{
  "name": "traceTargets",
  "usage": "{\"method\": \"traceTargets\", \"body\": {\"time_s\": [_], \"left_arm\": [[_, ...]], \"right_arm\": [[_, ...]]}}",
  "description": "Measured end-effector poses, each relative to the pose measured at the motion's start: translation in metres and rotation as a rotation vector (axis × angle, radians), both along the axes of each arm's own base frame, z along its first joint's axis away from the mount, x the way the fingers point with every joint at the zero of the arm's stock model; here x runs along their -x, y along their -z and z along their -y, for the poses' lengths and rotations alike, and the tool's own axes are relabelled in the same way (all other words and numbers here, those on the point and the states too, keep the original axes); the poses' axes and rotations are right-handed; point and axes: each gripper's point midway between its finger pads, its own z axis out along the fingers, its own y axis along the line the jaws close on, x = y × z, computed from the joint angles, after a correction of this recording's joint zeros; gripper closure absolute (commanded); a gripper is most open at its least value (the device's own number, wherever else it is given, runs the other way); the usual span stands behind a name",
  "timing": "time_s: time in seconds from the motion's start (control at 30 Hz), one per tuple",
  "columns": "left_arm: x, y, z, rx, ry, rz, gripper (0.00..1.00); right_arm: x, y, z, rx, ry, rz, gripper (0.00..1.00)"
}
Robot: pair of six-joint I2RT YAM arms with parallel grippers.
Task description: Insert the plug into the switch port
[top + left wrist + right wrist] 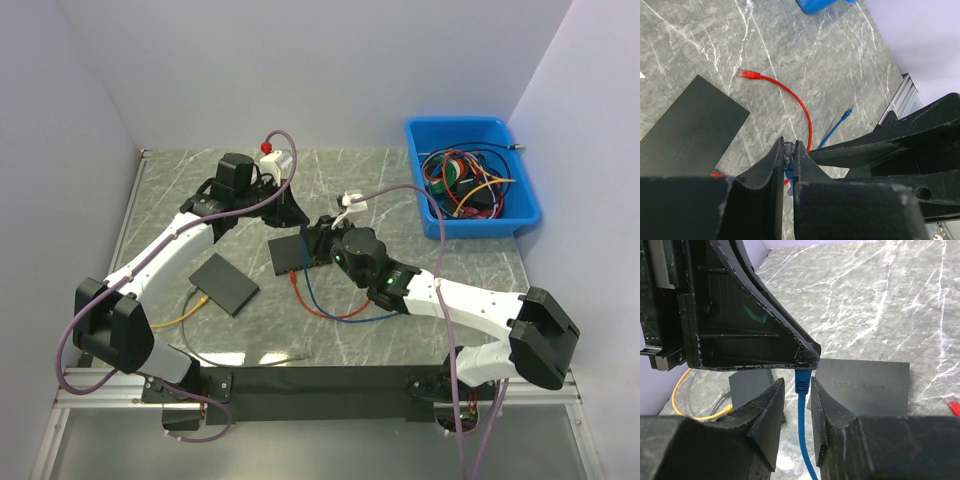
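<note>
I am clamping left pincer (789, 145) on blue plug (802, 381) | right pincer (797, 383) sitting narrowly parted astride it | switch (865, 390) edge lying just behind, open desk (880, 300) beyond.

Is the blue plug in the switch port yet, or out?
Out. The plug hangs inside the right gripper, in the air and apart from the switch behind it.

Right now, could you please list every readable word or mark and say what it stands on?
"TP-LINK": embossed on the switch.
Green tick, no words: on the left hand's finger.
Embossing on the black box, left wrist view: too faint to read.
</note>
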Motion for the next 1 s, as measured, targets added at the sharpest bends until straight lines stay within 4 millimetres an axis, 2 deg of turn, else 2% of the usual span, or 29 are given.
{"method": "traceTargets", "body": {"time_s": [0.8, 1.0], "left_arm": [[-0.001, 0.001, -0.001, -0.004, -0.006, -0.001, 1.00], [0.000, 0.001, -0.001, -0.006, -0.006, -0.002, 0.99]], "right_arm": [[-0.005, 0.014, -0.008, 0.027, -0.005, -0.029, 0.66], [-0.006, 0.019, -0.008, 0.036, -0.004, -0.038, 0.72]]}}
